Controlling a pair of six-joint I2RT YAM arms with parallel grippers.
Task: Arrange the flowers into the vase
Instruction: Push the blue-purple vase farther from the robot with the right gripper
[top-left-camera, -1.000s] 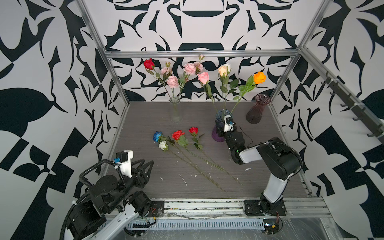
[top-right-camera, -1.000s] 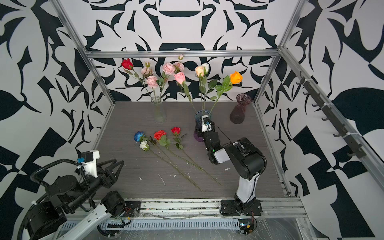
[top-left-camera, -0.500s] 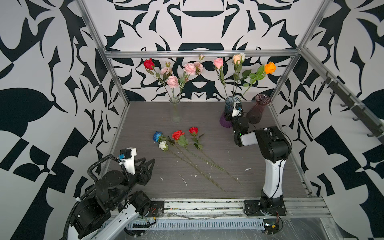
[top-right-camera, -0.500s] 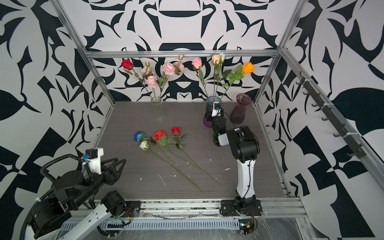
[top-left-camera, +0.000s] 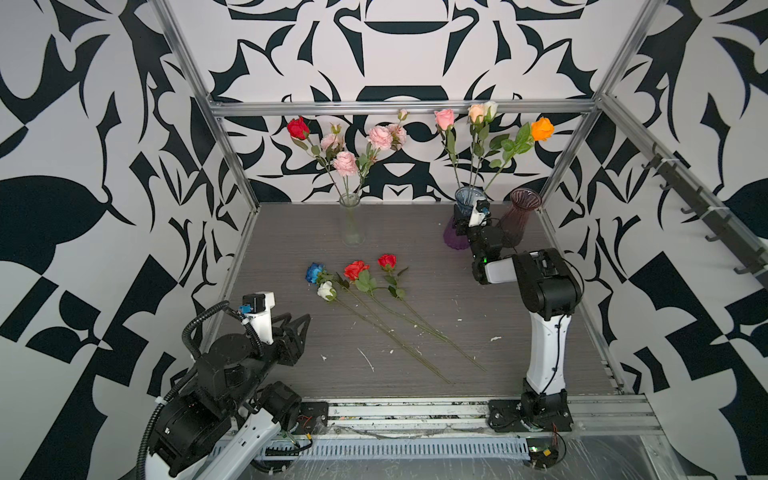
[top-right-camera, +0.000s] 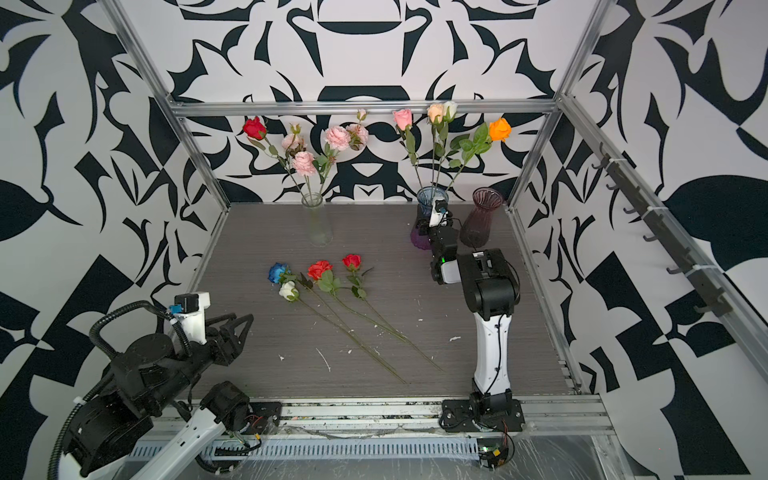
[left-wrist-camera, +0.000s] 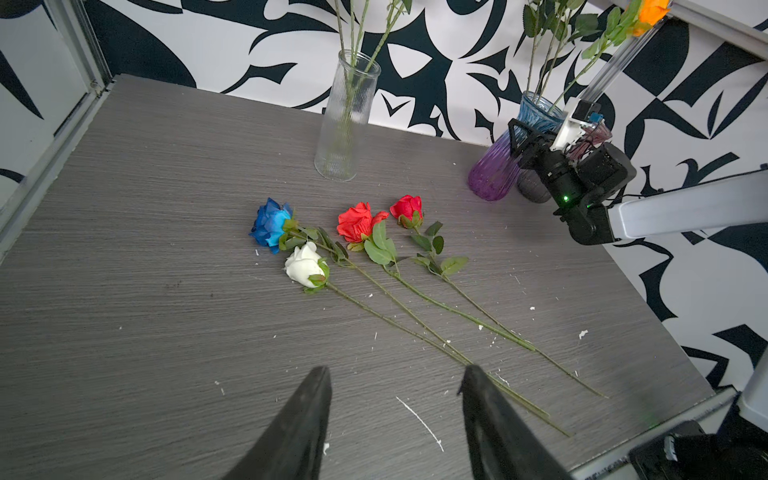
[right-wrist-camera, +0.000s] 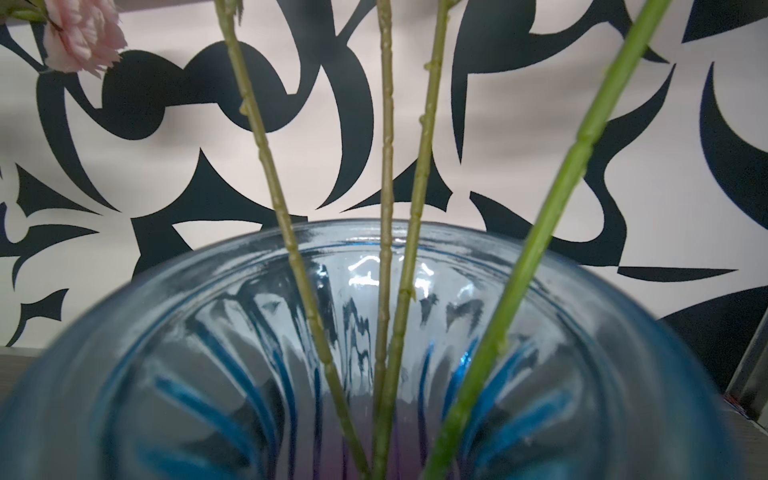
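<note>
- Flowers: 4 roses (top-left-camera: 356, 271) (blue, white, 2 red) lie mid desk (top-left-camera: 457, 299), stems running toward front edge.
- Clear vase (top-left-camera: 352, 224) at back: pink ruffled blooms + red rose.
- Blue-purple vase (top-left-camera: 454, 237) back right: pink, peach, white, orange roses.
- R jaws pinch that vase's neck; dark vase (top-left-camera: 517, 216) just beside.
- L jaws spread, nothing between, above front-left desk.

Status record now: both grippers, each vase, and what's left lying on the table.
left gripper: open, empty
right gripper: shut on blue-purple vase at its neck
clear vase: red rose, pink ruffled blooms
blue-purple vase: four stems
dark vase: empty
table: blue rose, white rose, two red roses lying loose
</note>
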